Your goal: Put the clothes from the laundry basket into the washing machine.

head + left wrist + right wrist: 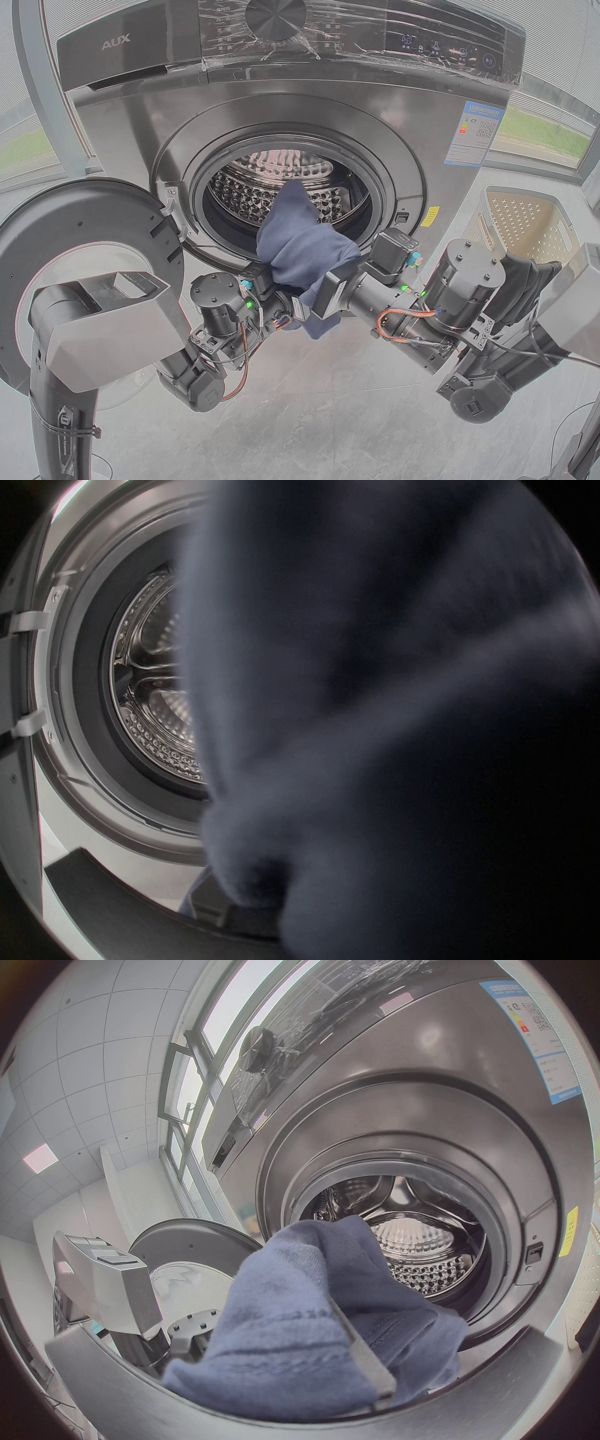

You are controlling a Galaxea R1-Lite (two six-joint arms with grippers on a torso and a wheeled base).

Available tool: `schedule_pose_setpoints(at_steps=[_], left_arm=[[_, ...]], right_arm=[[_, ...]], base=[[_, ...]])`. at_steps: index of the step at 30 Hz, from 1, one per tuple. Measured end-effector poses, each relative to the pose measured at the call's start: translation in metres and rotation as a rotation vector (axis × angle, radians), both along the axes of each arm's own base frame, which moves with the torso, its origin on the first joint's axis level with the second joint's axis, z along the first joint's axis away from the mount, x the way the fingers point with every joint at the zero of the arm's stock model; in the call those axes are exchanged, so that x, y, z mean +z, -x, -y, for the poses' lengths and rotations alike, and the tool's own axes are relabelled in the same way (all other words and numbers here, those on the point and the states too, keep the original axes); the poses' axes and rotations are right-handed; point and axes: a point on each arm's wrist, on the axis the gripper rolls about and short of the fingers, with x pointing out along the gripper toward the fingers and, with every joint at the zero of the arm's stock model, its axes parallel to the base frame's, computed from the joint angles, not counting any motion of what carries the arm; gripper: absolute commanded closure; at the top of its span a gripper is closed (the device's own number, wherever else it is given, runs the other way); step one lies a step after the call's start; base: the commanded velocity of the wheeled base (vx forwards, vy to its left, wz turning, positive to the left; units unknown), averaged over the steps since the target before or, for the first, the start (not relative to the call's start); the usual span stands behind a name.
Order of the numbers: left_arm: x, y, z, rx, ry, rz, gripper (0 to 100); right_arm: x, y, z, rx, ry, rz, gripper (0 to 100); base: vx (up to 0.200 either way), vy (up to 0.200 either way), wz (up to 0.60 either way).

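Note:
A navy blue garment hangs bunched in front of the washing machine's open drum, its top end poking past the door ring. My right gripper comes in from the right and is shut on the garment's lower part. In the right wrist view the cloth wraps around one grey finger. My left gripper sits under the garment's left side, buried in cloth. In the left wrist view the garment hangs close, with the drum beside it.
The machine's round door stands swung open on the left. A beige perforated laundry basket stands on the floor to the right of the machine. Bare grey floor lies in front.

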Motion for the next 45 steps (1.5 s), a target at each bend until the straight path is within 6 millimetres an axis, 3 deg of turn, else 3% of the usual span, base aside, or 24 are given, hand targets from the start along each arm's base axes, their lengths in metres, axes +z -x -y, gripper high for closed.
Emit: schedule_pose_setpoints(at_steps=[5,11,21,22,32,45], left_arm=[[0.010,0.000,-0.008,0.019,0.009,0.009,100],[0.027,0.015,-0.018,0.019,0.028,0.006,100],[0.050,0.038,-0.026,0.000,0.059,0.019,100],[0.052,0.039,-0.026,-0.001,0.066,0.021,100],[0.060,0.050,-0.031,0.004,0.079,0.019,100],[0.079,0.088,-0.051,-0.026,0.090,0.015,100]], right_arm=[[0.001,-0.010,0.023,-0.064,-0.004,-0.014,100],[-0.009,-0.019,0.044,-0.124,0.019,-0.053,100],[-0.035,-0.028,0.038,-0.128,0.056,-0.102,100],[-0.036,-0.029,0.037,-0.127,0.053,-0.099,0],[-0.042,-0.016,0.032,-0.088,0.077,-0.111,0],[-0.074,0.058,0.054,0.095,0.296,-0.218,0]], base=[[0.000,0.000,0.00],[0.000,0.000,0.00],[0.000,0.000,0.00],[0.000,0.000,0.00],[0.000,0.000,0.00],[0.000,0.000,0.00]])
